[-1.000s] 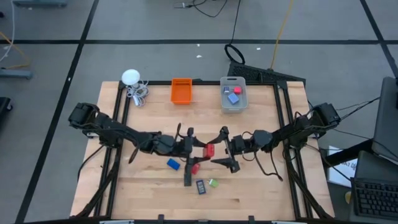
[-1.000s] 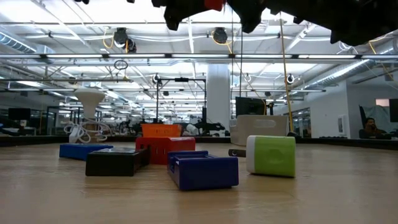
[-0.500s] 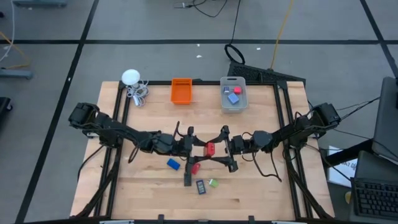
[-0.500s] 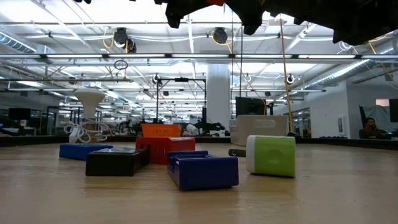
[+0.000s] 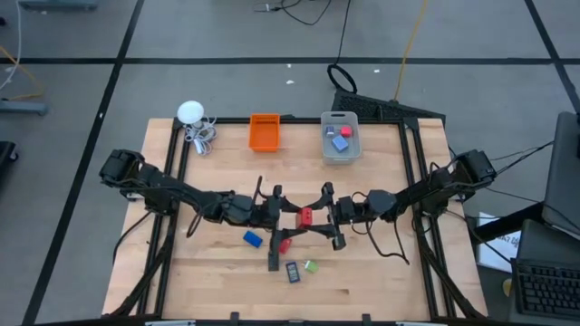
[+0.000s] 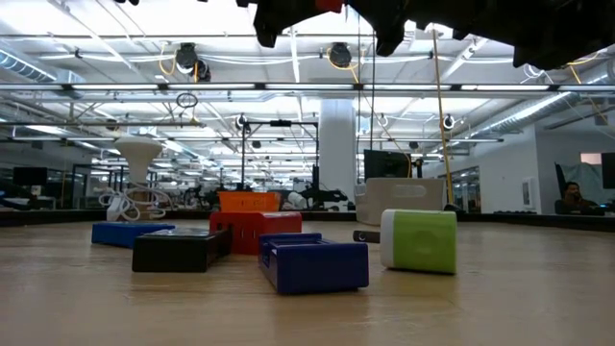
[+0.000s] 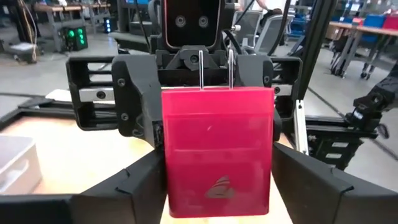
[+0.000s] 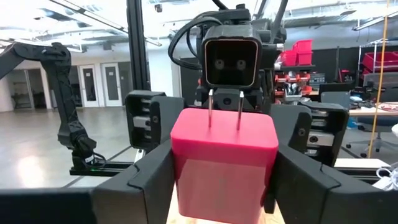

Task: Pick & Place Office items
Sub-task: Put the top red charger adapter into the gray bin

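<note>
A red plug block (image 5: 306, 216) with two metal prongs (image 7: 215, 68) hangs in the air over the table's middle, between my two grippers. My left gripper (image 5: 292, 215) reaches it from the left, my right gripper (image 5: 321, 218) from the right, and only the right is shut on it. In the low view only its red underside (image 6: 329, 5) shows, at the top edge. Below on the wood lie a blue block (image 5: 252, 239), a red block (image 5: 285, 245), a dark blue rectangle (image 5: 293, 272) and a green bit (image 5: 311, 266); the low view adds a black piece (image 6: 181, 250). My left gripper is letting go of the red plug block's two side faces (image 7: 171, 186), at the end away from the prongs. Its fingers (image 7: 134, 190) come level from the table's left. The block is lifted clear of the table. My right gripper pinches the same block by its side faces (image 8: 180, 186), one finger (image 8: 146, 183) on each side. It comes level from the table's right, facing the left gripper. The block stays level in the air in the right gripper's hold.
A clear grey bin (image 5: 340, 149) with a blue and a red piece stands at the far edge, an orange bin (image 5: 265, 132) to its left. A white round gadget with coiled cable (image 5: 192, 118) sits at the far left corner. Bare wood lies along the near edge.
The right gripper's fingers have drawn in a little around the red plug block. Both arms and the block have otherwise stayed where they were, and the pieces on the table have not moved.
</note>
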Controlling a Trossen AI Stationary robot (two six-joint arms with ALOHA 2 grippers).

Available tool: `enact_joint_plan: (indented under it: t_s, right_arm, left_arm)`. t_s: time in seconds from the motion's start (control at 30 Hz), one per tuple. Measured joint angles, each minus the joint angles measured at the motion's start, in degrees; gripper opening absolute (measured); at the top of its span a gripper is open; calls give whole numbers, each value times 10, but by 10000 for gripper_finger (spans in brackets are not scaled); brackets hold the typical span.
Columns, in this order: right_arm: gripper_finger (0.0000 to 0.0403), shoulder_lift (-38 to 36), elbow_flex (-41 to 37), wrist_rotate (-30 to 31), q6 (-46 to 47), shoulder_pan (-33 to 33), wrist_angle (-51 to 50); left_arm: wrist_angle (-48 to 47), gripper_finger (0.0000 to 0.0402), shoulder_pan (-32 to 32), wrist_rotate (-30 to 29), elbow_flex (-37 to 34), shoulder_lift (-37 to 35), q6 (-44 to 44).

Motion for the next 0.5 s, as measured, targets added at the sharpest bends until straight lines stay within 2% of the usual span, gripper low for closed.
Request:
enact_joint_plan:
  t_s: [0.33,0.5]
  right_arm:
    - [212,1,1,-3,2,0,1]
    - [212,1,1,-3,1,0,-2]
  left_arm:
    - [-146,290,-2,2,2,-60,-38]
    - [-169,291,-24,5,1,-106,10]
